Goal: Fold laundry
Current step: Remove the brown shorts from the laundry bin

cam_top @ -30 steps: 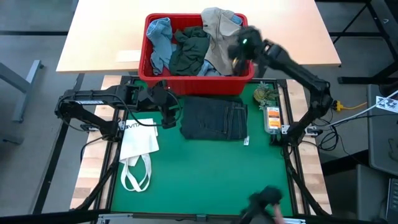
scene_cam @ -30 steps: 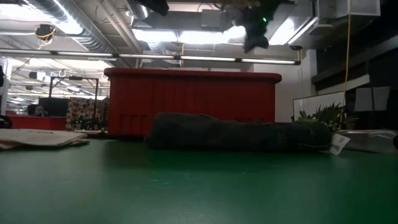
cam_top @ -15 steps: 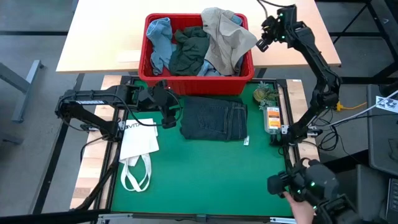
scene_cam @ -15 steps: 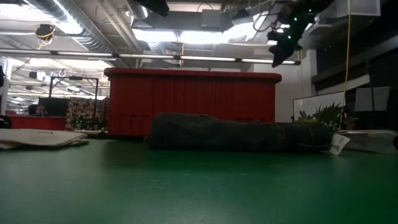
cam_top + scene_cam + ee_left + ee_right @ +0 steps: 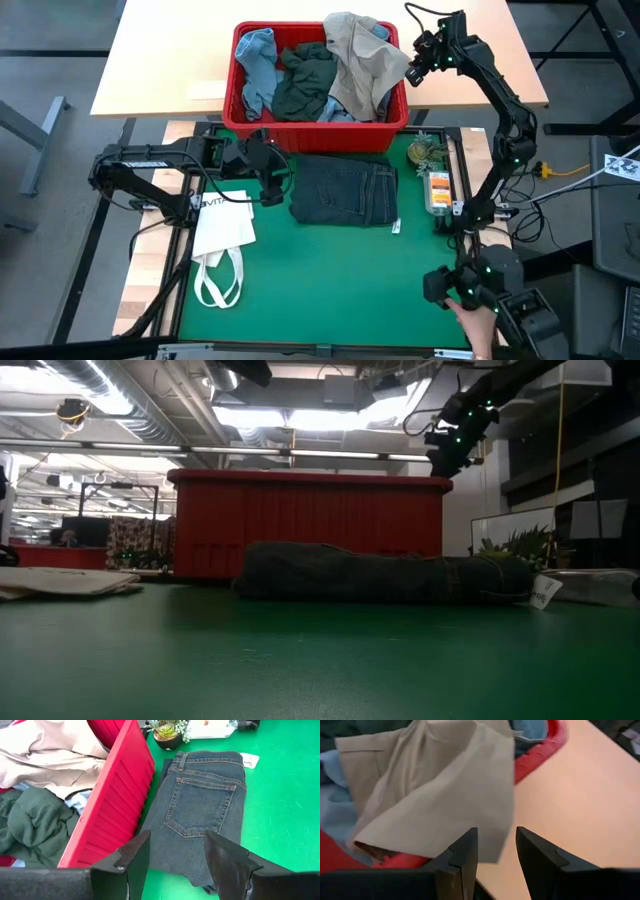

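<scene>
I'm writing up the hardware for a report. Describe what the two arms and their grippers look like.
Both arms are dark, slim and jointed, with black cables running along their links. The right gripper sits below a wrist showing small green lights; its fingers are black, flat, wedge-shaped plates. The left gripper has matching black fingers on a dark block-shaped body. No lettering is readable on either arm.

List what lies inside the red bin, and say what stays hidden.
Inside the red bin lie a light blue piece, a dark green-grey piece and a beige piece draped over its rim. Anything beneath them, and the bin's floor, is covered.
</scene>
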Controlling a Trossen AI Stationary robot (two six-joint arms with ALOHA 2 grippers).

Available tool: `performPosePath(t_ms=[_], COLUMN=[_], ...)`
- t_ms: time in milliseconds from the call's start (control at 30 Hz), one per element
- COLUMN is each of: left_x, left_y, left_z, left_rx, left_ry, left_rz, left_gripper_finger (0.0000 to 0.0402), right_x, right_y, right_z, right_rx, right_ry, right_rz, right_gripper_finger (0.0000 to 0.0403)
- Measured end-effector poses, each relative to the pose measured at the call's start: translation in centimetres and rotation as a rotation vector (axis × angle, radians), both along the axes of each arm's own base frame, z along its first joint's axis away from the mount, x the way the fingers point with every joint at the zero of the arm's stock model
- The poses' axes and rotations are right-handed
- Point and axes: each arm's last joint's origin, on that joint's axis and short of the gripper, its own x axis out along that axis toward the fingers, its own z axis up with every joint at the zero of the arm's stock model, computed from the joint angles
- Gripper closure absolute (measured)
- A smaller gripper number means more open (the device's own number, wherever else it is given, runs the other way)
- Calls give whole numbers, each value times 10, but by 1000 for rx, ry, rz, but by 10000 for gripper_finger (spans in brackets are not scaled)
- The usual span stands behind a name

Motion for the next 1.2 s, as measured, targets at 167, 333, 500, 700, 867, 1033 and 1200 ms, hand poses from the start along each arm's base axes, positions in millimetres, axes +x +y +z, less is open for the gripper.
performPosePath(t_ms=[167, 333, 500, 700, 867, 1033, 1200], left_x=[0, 0, 0, 0, 0, 0, 0], left_y=[0, 0, 0, 0, 0, 0, 0], left_z=[0, 0, 0, 0, 0, 0, 0], left_rx=[0, 0, 0, 0, 0, 0, 0], left_ry=[1, 1, 1, 1, 1, 1, 1], left_rz=[0, 0, 0, -1, -1, -1, -1], left_gripper_finger=[221, 221, 221, 221, 221, 221, 221], right_x=[2, 4, 5, 9, 14, 16, 17], right_y=[-5, -9, -11, -13, -17, -20, -22], right_z=[-7, -12, -15, -22, -31, -35, -34], right_rx=[13, 20, 28, 70, 127, 138, 110], right_ry=[0, 4, 0, -53, -131, -149, -152], right_rz=[5, 5, 12, 82, 175, 195, 193], right_gripper_finger=[269, 269, 269, 269, 269, 273, 317])
